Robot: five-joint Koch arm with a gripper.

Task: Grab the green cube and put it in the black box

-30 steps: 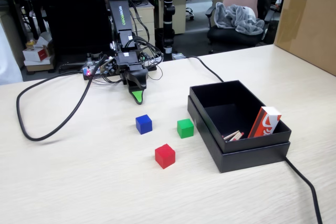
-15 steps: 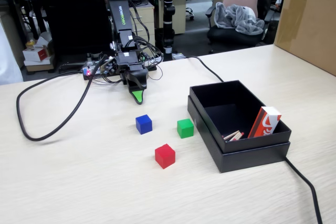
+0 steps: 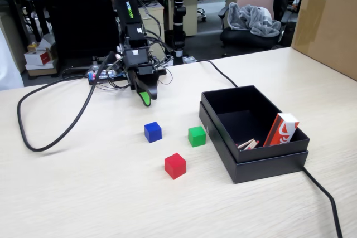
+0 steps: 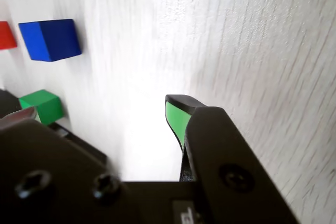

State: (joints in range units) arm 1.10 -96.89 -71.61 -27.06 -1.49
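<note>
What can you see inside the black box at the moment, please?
Inside the black box, a red-and-white carton leans against the right wall, with a few small pale sticks beside it. The near wall hides the floor next to it. The green cube sits outside.

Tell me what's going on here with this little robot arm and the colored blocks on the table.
The arm hangs over the table with its gripper holding nothing, well behind the cubes. The green cube sits untouched on the table just beside the black box, apart from the blue cube and the red cube. The box already holds a red-and-white packet and some small sticks. Whether the gripper is open or shut cannot be told from these views.
</note>
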